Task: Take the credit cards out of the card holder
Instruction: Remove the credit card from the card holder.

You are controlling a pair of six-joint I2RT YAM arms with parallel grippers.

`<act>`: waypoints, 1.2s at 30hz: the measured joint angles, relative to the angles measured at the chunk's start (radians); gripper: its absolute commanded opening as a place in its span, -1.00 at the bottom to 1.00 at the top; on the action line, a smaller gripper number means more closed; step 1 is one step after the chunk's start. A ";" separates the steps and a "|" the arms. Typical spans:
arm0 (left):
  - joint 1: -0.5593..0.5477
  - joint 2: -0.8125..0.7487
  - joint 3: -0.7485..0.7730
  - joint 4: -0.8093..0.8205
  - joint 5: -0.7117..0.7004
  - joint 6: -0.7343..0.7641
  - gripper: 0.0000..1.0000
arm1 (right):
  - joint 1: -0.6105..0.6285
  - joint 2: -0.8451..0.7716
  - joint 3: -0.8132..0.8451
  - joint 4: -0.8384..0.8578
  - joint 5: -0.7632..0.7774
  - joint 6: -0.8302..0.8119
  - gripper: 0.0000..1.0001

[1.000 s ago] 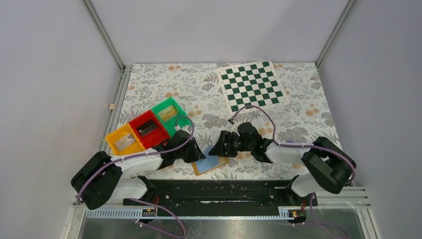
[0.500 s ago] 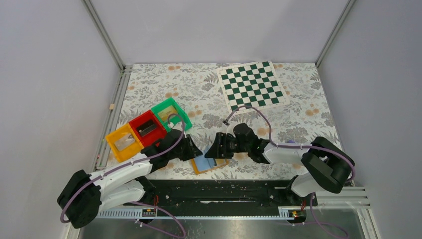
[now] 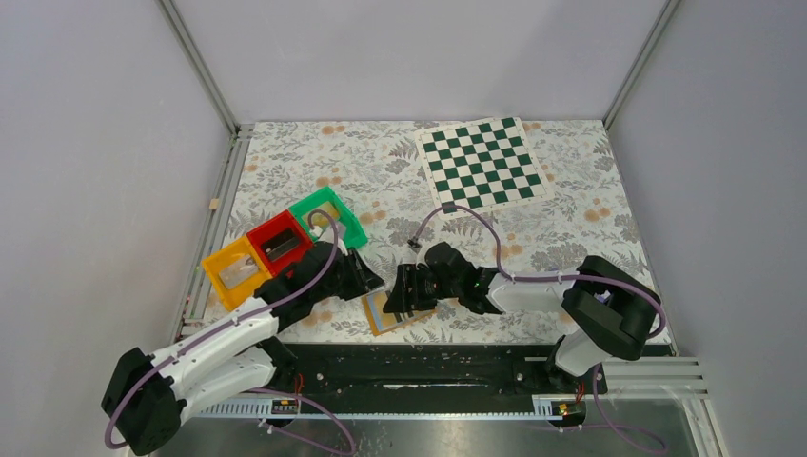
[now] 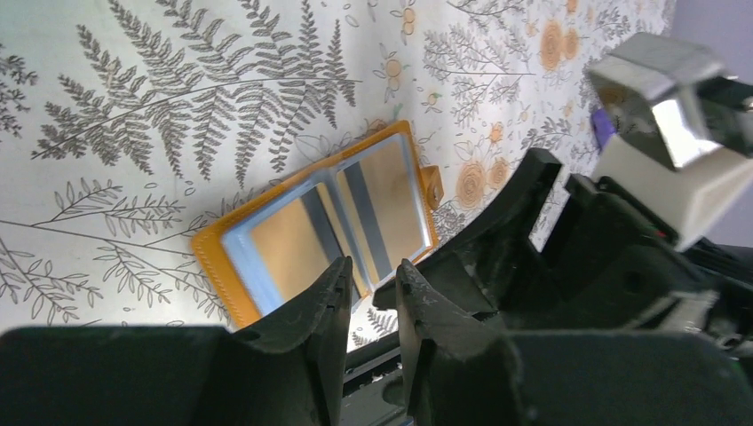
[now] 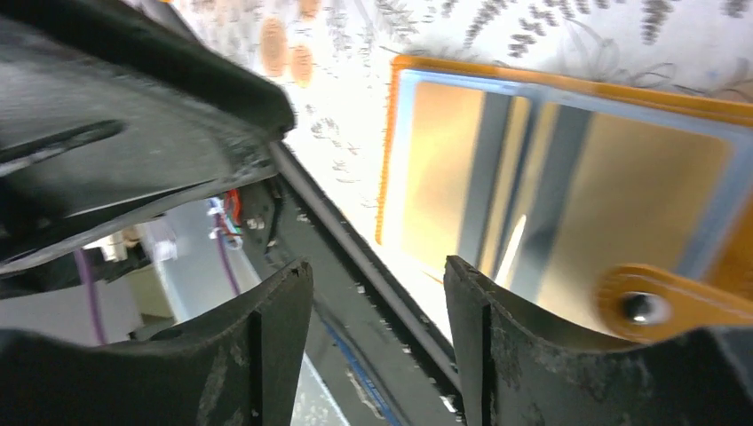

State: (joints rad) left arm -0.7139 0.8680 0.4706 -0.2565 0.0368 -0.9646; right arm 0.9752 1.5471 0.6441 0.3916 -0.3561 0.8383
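Card holder [image 3: 379,316] lying open and flat on floral cloth [image 3: 314,162] at near edge, between both grippers. I am watching right gripper [image 3: 398,291] sliding leftward since a second ago, now covering holder's far part; fingers standing wide apart, gripping nothing. Left gripper [image 3: 373,282] lifting up and away; fingers narrowly parted, holding nothing.

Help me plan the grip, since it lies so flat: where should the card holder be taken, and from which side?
Probably the orange snap tab of the card holder, approached low from that side edge. The holder lies open and flat on the table, so the tab, jutting past the border, is the one part jaws could pinch.
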 measured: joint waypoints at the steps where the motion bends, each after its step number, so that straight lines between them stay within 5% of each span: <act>1: 0.000 0.006 0.000 0.010 0.013 0.000 -0.52 | 0.001 0.004 0.000 -0.011 0.016 -0.009 0.22; 16: 0.000 0.198 -0.093 0.174 0.106 -0.035 -0.61 | 0.013 -0.101 0.005 -0.198 0.212 -0.135 0.13; 36: 0.000 0.136 -0.177 0.143 0.064 -0.061 -0.69 | 0.014 0.065 0.066 -0.120 0.104 -0.121 0.03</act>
State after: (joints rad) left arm -0.7139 1.0039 0.2935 -0.1131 0.1013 -1.0260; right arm 0.9894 1.6123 0.7097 0.2718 -0.2520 0.7174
